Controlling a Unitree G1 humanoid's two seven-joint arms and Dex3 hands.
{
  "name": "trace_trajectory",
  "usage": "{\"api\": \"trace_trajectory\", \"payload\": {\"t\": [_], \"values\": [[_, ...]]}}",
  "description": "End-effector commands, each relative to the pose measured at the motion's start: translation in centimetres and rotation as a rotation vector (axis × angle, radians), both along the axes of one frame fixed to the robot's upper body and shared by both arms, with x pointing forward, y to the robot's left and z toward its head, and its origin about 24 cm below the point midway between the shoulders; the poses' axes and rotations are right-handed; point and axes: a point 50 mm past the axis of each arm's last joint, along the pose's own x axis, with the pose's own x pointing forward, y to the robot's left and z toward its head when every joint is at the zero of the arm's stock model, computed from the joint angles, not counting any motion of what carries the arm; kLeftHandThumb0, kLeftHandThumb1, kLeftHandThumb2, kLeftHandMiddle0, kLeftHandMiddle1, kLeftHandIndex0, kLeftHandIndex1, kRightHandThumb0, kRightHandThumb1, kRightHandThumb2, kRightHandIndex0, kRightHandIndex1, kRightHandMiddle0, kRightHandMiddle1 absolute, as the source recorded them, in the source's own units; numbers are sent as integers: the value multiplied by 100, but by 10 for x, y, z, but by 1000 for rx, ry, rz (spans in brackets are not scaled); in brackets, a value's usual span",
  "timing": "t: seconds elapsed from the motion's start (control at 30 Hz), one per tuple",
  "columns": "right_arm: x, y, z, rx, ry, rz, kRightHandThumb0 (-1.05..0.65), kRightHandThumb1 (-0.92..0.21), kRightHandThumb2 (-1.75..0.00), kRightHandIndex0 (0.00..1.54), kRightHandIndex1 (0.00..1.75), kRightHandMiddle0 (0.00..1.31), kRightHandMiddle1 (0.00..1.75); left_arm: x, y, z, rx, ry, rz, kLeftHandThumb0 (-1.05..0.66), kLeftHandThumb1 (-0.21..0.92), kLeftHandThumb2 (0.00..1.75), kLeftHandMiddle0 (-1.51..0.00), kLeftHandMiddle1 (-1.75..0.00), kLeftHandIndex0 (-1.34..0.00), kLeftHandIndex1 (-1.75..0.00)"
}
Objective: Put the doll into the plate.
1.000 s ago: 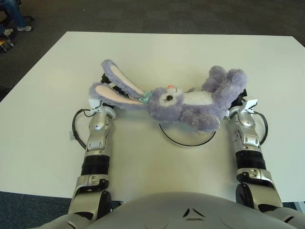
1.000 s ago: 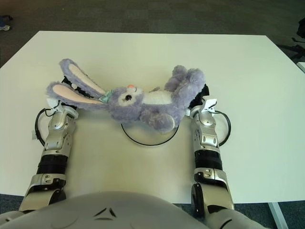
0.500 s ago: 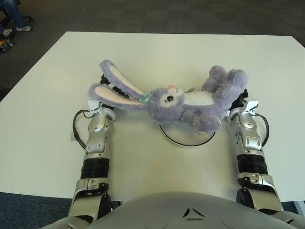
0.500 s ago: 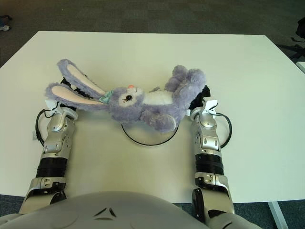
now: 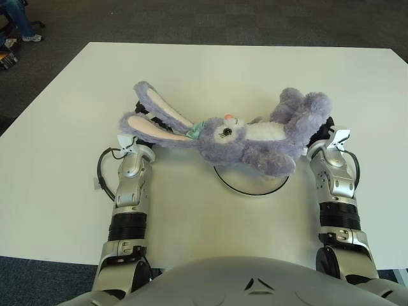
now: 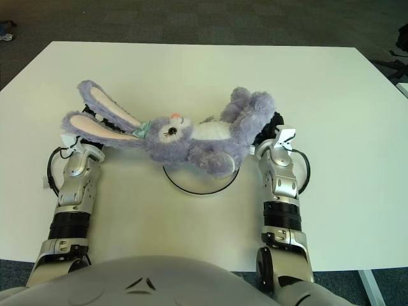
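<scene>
1. Left eye view: the doll hardly shifted in the past second, lying across the plate near the table's middle; the right hand edged forward beneath its legs. Placement looked nearly done.
2. Right eye view: the left hand sat under the ears; neither hand's finger state could be told. Grey carpet surrounded the white table.

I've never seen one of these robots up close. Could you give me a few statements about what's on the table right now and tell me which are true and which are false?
1. The doll is a purple rabbit. True.
2. The plate lies at the table's far edge. False: it lies near the robot, partly under the doll.
3. The doll stands upright. False: it is stretched sideways, ears toward the left hand.
4. The right hand shows at the doll's feet end. True.
</scene>
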Motion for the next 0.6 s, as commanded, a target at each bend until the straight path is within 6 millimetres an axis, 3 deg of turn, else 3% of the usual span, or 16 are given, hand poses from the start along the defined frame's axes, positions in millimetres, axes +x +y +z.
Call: {"api": "trace_trajectory", "payload": {"t": [0.0,0.57], "values": [[-6,-2,-24,44,128,-22,-1,7,-175,90,175,70,170,-3,0,-8,-15,40,6,-41,56,100,-102,-175,-42,-175],[-1,-3,-28,156,220,3,-1,9,-175,91,175,73,167,-2,0,-10,-12,63,20,-41,57,100,-102,-175,-42,-175]]}}
